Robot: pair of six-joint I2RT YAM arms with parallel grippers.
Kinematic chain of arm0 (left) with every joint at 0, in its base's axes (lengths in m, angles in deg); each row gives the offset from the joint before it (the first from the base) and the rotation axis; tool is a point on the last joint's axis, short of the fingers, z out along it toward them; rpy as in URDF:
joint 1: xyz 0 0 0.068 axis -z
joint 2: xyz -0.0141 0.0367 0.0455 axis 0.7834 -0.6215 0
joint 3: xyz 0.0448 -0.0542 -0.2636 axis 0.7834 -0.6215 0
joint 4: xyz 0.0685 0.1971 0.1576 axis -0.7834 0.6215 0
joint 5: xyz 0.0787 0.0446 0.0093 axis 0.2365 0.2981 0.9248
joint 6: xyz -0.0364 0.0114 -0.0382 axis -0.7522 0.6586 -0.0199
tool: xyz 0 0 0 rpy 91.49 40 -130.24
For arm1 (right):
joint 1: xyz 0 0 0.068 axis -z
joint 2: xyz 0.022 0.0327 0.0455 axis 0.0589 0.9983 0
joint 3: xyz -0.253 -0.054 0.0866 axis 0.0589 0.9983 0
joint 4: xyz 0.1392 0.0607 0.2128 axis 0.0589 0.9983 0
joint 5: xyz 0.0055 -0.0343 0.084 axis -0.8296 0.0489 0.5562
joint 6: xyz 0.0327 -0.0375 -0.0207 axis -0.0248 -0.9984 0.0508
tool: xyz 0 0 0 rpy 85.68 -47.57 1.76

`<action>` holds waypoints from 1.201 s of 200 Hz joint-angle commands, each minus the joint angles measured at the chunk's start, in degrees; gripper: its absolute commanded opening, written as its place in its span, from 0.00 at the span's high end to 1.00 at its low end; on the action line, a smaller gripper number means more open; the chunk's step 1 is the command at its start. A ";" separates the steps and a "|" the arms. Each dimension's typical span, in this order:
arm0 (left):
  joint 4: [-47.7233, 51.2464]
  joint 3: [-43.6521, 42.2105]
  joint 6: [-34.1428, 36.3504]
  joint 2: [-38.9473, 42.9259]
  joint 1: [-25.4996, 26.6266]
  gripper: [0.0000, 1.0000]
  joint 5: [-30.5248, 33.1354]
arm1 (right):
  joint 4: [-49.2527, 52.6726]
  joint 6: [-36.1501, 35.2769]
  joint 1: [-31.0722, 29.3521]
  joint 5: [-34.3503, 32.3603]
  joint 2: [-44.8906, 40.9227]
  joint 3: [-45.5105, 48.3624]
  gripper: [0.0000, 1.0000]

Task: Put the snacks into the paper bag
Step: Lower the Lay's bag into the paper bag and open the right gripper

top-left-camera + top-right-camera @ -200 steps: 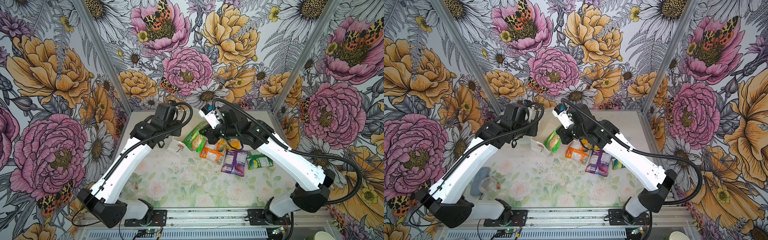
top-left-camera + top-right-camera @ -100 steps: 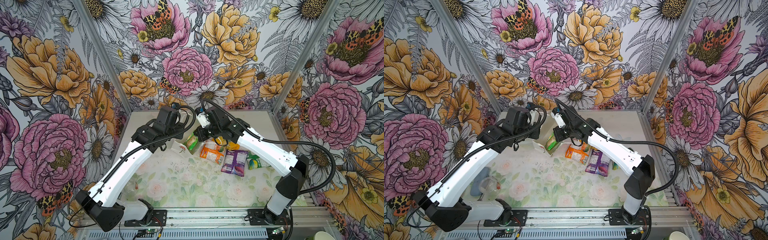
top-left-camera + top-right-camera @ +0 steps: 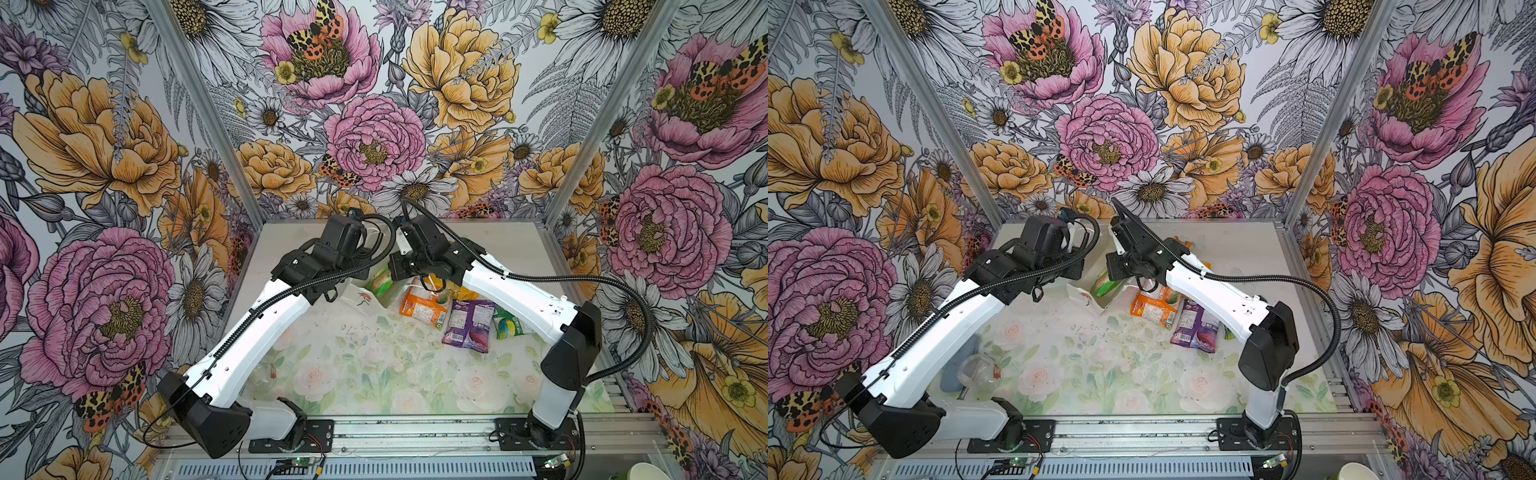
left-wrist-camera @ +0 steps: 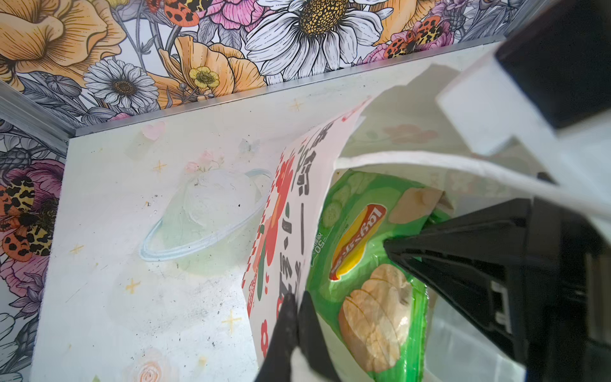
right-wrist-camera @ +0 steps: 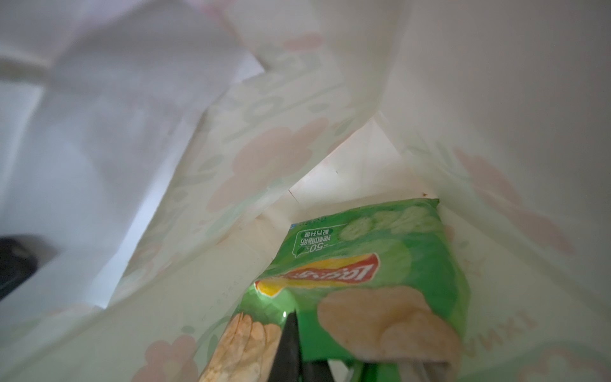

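The white paper bag (image 3: 360,297) (image 3: 1083,296) stands tilted at the back middle of the table, mouth open. My left gripper (image 4: 296,298) is shut on the bag's printed side wall (image 4: 291,198) at the rim. My right gripper (image 5: 292,318) is inside the bag (image 5: 231,165), shut on the edge of a green snack packet (image 5: 380,258) (image 4: 363,264) (image 3: 380,282). In the left wrist view the right gripper (image 4: 388,246) shows as a black wedge against that packet. In both top views, orange (image 3: 422,307) (image 3: 1154,305), purple (image 3: 471,326) (image 3: 1196,326), yellow (image 3: 441,283) and small green-white (image 3: 507,326) snacks lie right of the bag.
A clear plastic cup (image 3: 978,372) and a grey-blue object (image 3: 953,374) lie on the mat by the left arm's base. Flowered walls close the back and both sides. A white cord handle (image 4: 429,167) crosses the bag's mouth.
My right gripper has moved left and down, carrying the green packet from above the table into the bag's mouth. The left gripper has kept its hold on the bag's wall.
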 commanded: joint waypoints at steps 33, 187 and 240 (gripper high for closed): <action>-1.81 -0.51 0.49 0.85 -0.35 1.00 1.60 | -5.48 3.33 -0.36 2.85 5.18 -1.58 1.00; -1.76 -4.35 0.83 -0.32 -5.10 1.00 -0.34 | -7.36 2.72 0.02 5.25 1.94 2.51 0.77; -2.01 -4.65 0.10 -0.63 -5.10 1.00 -0.76 | -7.39 1.64 0.85 6.71 -1.53 2.42 0.59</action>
